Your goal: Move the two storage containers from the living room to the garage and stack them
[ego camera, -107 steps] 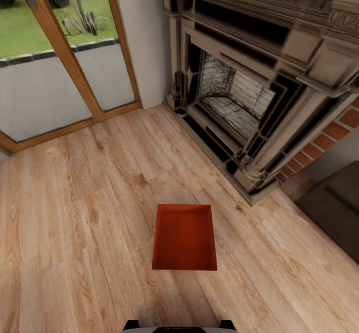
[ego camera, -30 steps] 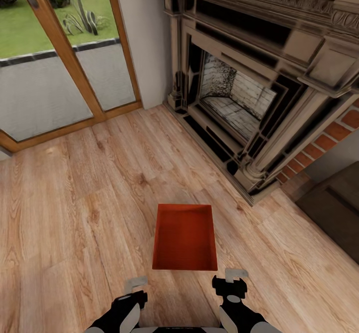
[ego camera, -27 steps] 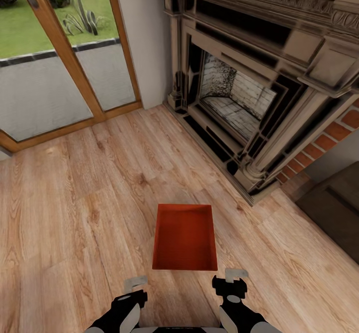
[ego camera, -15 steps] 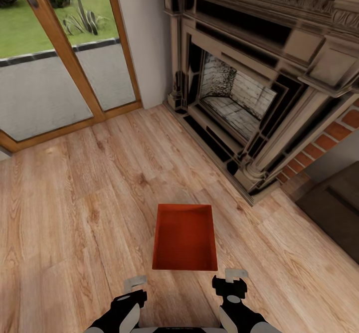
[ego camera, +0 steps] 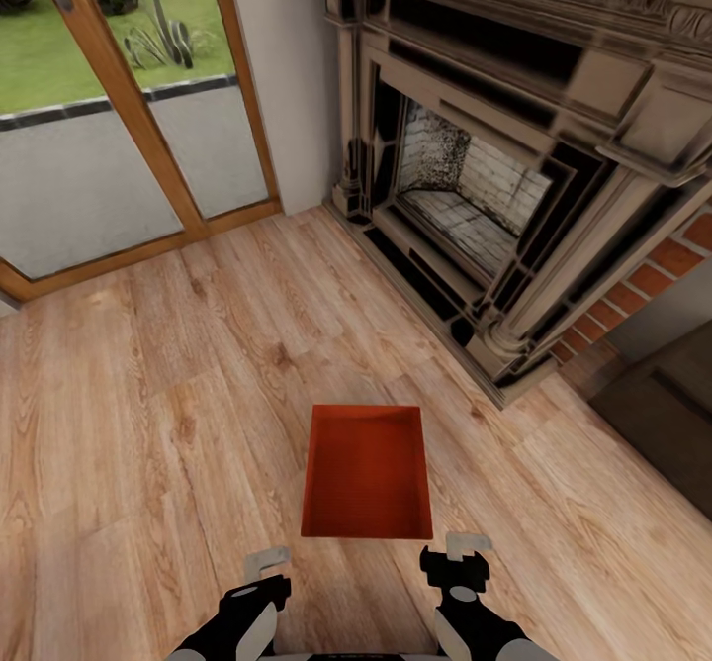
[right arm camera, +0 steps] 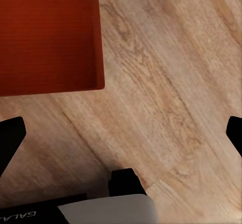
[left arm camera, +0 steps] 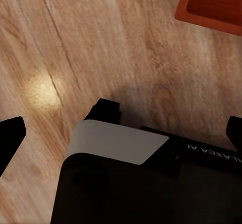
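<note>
1 red-orange storage container sits open-topped and empty on the light wood-plank floor of the living room, with its long sides running away from the robot. its near edge lies just ahead of the 2 grippers, which sit low in the head view, apart from the container and not touching it. the left gripper is near the container's near-left corner and the right gripper is near its near-right corner. in each wrist view the 2 dark fingertips sit at opposite edges of the picture with bare floor between them, so both grippers stand spread wide and hold nothing. a corner of the container shows in the left wrist view, and a larger part shows in the right wrist view. beyond the container to the right stands a carved fireplace edged with red brick. to the left is a wood-framed glass door with grass outside.
</note>
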{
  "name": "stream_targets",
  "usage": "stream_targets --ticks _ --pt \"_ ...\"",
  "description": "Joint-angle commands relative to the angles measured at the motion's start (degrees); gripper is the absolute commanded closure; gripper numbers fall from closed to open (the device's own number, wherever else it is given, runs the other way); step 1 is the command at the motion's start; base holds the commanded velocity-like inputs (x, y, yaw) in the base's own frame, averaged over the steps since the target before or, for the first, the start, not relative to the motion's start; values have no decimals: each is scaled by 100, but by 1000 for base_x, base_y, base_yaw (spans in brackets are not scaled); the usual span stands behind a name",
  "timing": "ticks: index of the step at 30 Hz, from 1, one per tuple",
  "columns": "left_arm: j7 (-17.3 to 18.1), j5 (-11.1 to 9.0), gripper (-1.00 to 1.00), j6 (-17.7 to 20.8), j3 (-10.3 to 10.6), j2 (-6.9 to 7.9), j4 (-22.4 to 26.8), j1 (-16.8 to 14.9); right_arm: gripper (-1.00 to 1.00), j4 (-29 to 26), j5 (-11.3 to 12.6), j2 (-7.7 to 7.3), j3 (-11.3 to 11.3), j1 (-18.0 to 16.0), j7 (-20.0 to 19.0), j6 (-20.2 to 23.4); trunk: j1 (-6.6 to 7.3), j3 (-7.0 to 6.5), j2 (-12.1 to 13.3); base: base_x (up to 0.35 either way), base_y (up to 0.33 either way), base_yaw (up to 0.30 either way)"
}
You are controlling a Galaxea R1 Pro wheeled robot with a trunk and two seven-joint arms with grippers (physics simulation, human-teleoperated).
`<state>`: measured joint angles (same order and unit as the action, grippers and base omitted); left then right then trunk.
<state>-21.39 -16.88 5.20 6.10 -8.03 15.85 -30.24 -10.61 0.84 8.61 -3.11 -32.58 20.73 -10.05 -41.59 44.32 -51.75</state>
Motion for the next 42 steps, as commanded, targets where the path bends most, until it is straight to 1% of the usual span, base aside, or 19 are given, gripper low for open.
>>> stream_targets --ticks 1,9,25,27,31,34,42 --pt "-41 -44 -100 32 49 3 14 0 -100 6 4 7 -32 -3 40 -16 -23 22 -45 0 0 0" --pt "-36 -60 -100 26 47 12 32 0 -100 6 21 7 -32 -1 33 -133 -199 166 -366 0 0 0" --pt "-27 -61 -100 25 49 4 19 0 -100 -3 25 -10 -32 3 0 -231 -550 453 -1007 0 0 0" --pt "-30 -61 -100 25 49 4 18 0 -100 -12 23 -23 -32 5 -36 -238 -594 489 -1088 0 0 0" --pt "-31 -61 -100 25 49 8 15 0 -100 -19 15 -44 -32 6 -282 -249 -682 561 -1248 0 0 0" --pt "-32 -61 -100 25 49 8 15 0 -100 -20 18 -56 -32 4 -370 -245 -748 615 -1368 0 0 0" --pt "-32 -61 -100 25 49 4 15 0 -100 -20 9 -53 -32 5 -401 -246 -924 758 -1689 0 0 0"
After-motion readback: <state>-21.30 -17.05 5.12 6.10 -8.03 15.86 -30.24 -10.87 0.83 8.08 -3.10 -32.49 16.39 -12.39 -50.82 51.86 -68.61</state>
